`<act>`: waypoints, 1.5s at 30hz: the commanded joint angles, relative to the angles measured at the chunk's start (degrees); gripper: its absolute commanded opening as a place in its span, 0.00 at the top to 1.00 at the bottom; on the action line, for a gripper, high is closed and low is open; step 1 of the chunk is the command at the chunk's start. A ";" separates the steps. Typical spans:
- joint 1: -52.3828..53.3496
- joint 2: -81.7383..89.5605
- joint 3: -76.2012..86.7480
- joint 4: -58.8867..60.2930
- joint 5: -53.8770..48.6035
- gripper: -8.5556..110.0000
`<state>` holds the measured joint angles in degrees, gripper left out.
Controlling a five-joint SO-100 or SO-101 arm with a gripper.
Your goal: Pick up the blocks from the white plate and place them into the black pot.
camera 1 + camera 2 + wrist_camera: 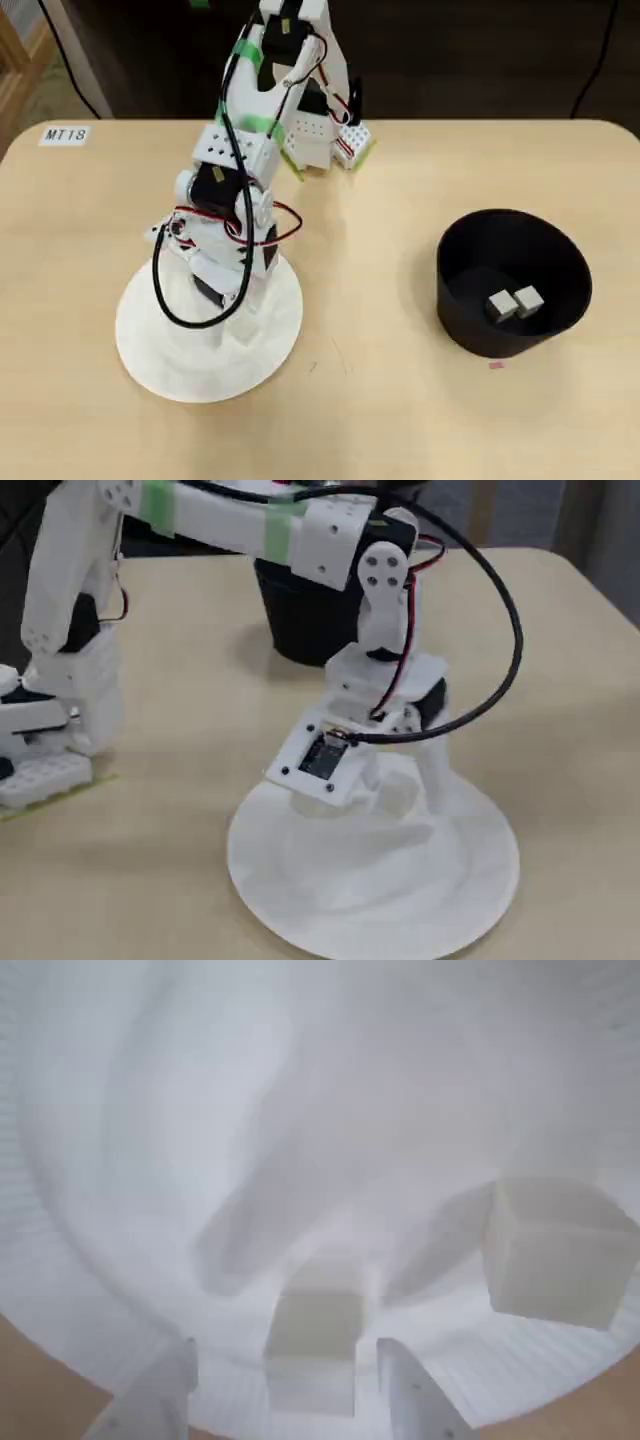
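Note:
The white plate [160, 370] lies at the left of the table in the overhead view, under my arm. In the wrist view two pale blocks lie on the plate [150, 1110]. One block [312, 1345] sits between my fingers, and the other block [560, 1250] lies to its right. My gripper [285, 1360] is open, a finger on each side of the near block with gaps showing. It reaches down to the plate in the fixed view [405, 795]. The black pot [470, 335] stands at the right, holding two blocks [502, 306] [529, 299].
The arm's base [320, 140] stands at the table's far edge. A label reading MT18 [66, 134] is at the far left corner. A small pink mark [496, 365] lies in front of the pot. In the fixed view the pot [300, 620] stands behind the arm.

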<state>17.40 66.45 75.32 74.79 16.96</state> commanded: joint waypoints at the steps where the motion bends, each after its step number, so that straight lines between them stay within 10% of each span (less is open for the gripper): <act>1: -0.53 -0.79 -3.87 -0.26 0.44 0.74; 7: -0.18 -2.72 -4.66 -2.55 2.55 0.95; 22: -4.22 9.23 -4.92 -10.72 -8.44 0.95; 45: -51.86 29.00 2.99 -4.66 -16.96 0.95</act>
<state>-32.17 92.02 76.11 71.10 -0.44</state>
